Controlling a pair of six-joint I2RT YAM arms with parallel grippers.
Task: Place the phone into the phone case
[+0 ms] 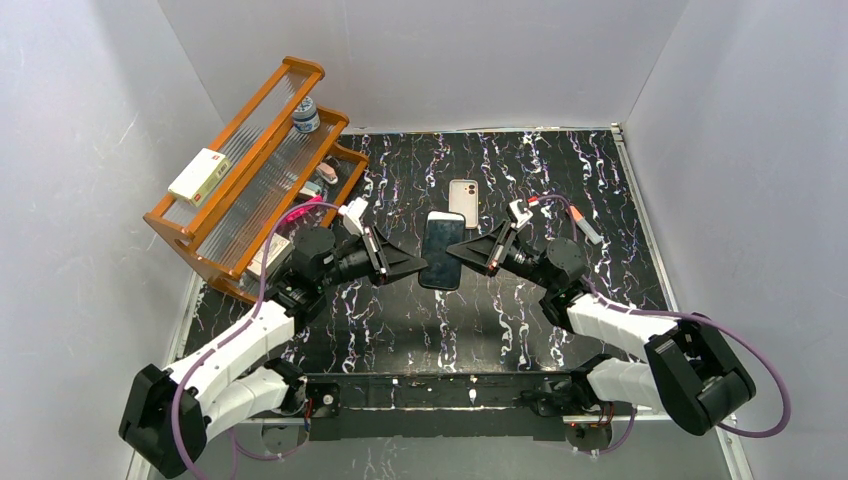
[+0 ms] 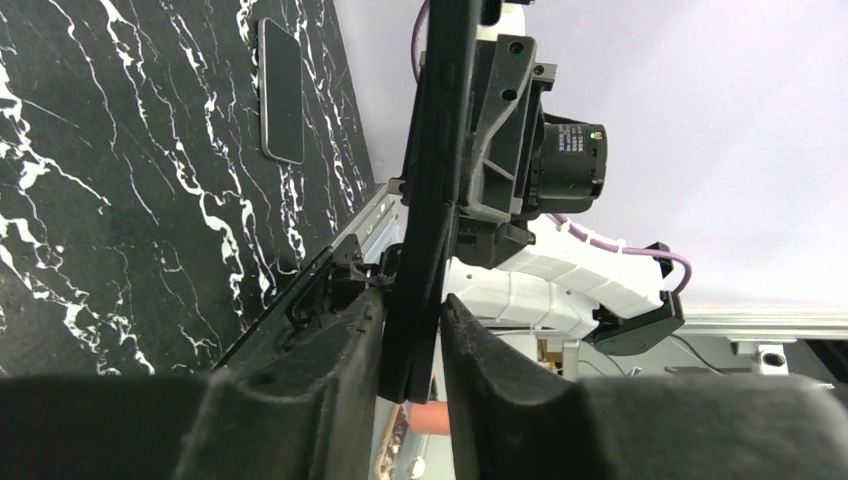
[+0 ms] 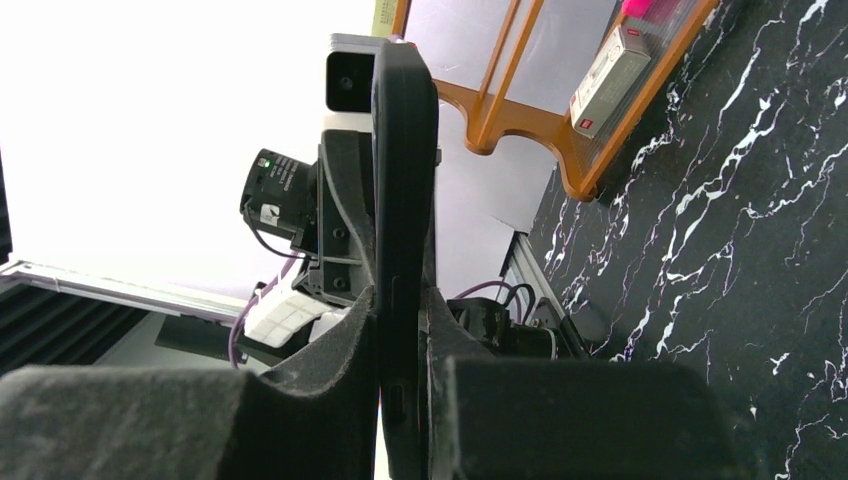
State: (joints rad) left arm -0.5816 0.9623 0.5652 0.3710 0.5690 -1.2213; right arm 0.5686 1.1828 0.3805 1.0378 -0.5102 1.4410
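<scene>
Black, white-veined marble-pattern table (image 1: 520,310). Orange wooden tiered shelf rack (image 1: 300,68) at far left, off the working line.

Both arms reach in to table centre. Flat black glossy phone (image 1: 442,250) hangs between them, screen up, apparently lifted off the table.
- Left end effector (image 1: 418,257): closing on the phone's left long edge.
- Right end effector (image 1: 462,252): clenched on the right edge. Each wrist view shows the slab edge-on between the fingers.

Pale cream rounded-rectangle object lies flat just beyond the phone, apart from it. Cannot tell which side faces up.

Judgement: phone already in a black case; only pressing its edges in is left.

On the rack: white-and-green box (image 1: 198,176) and small jar (image 1: 306,116). No obstacle.
</scene>
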